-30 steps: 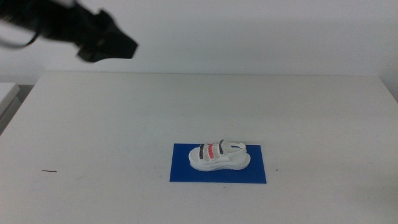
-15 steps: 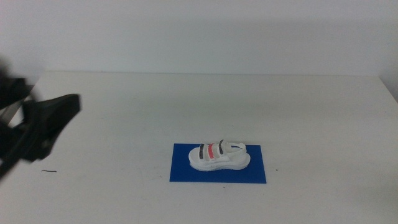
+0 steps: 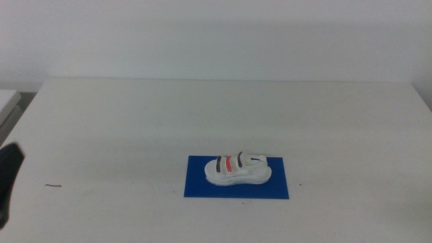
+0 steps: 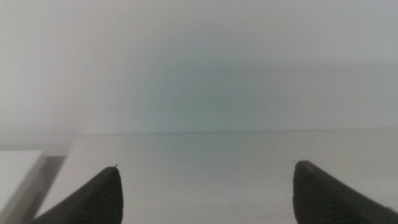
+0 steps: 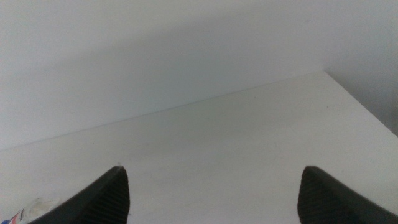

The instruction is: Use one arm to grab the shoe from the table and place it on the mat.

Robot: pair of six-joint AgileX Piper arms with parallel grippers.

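**Shoe on the mat, both my arms clear**

Middle view: a plain white wall stands behind the white table (image 3: pixel 135 121), which fills most of the picture. Near the front, a little right of centre, the blue mat (image 3: pixel 196 185) lies flat, and the shoe (image 3: pixel 237 169) sits on it, sole down, lengthwise along the mat, with blue showing on all sides. Its three straps face up, the red one between the two dark ones. I judge the placing done: the shoe rests wholly on the mat and nothing touches it. My left gripper (image 3: pixel 8 182) shows only as a dark, blurred shape at the left edge, low down and well apart from the mat; I read that as still moving, but out of the way. A small dark thread or mark (image 3: pixel 53 185) lies on the table near it. My right arm is out of this view.

Left wrist view: my left gripper (image 4: pixel 205 190) looks across bare tabletop toward the wall. The two jaw tips stand wide apart with only table between them; they hold nothing and touch nothing.

Right wrist view: my right gripper (image 5: pixel 211 196) waits over the table facing its far corner. Its jaws are likewise spread wide and empty. At the picture's lower corner, beside one jaw, a blurred sliver of white with a trace of red and blue peeks in, probably the shoe on its mat, but it is too small to be sure.
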